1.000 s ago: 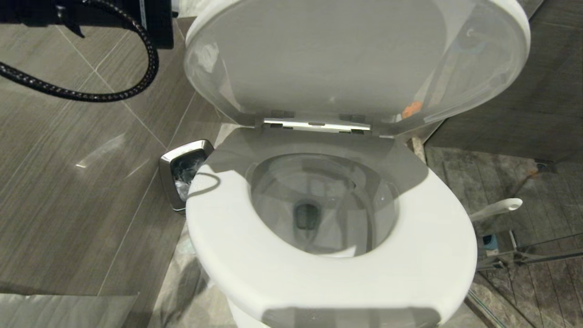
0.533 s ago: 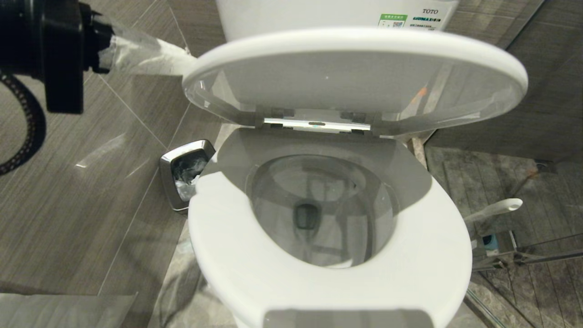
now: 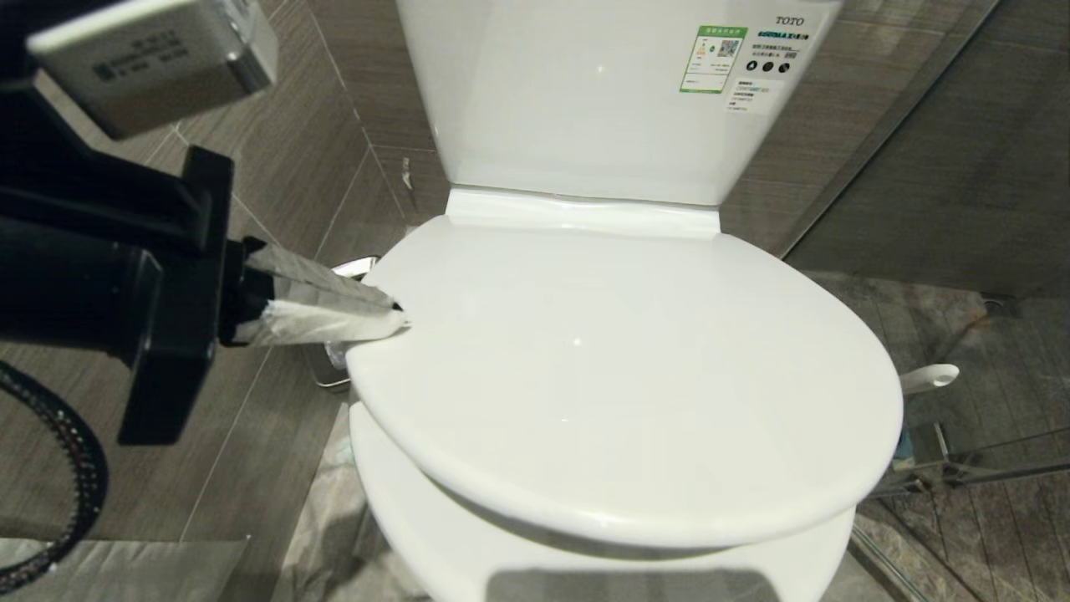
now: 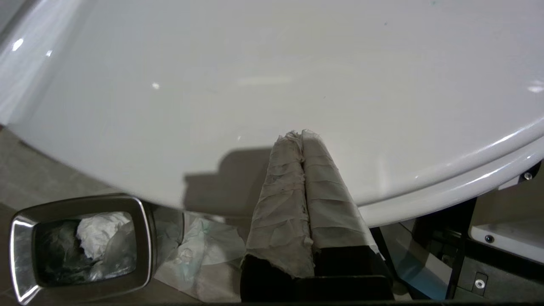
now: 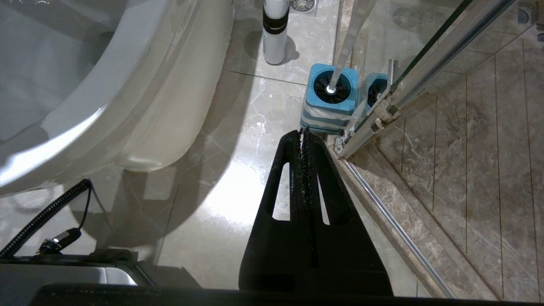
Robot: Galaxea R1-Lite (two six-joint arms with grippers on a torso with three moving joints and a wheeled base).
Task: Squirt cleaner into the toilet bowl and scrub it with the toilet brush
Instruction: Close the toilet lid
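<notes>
Covering the toilet bowl (image 3: 585, 518), its lid (image 3: 627, 376) is lying almost flat. The left gripper (image 3: 393, 316), fingers pressed together and wrapped in paper, is touching the lid's left edge. The right gripper (image 5: 304, 135), also closed, is hanging near the toilet brush (image 5: 335, 80) in its holder (image 5: 327, 112).

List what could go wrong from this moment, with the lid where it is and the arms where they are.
1. The left gripper, shut, has its wrapped tips on the lid, which hangs just above the seat; it may drop and slam.
2. The tips sit at the lid's very edge and could slide off.
3. The toilet brush sits in its holder, tight against the glass door frame, awkward for the right gripper.
</notes>
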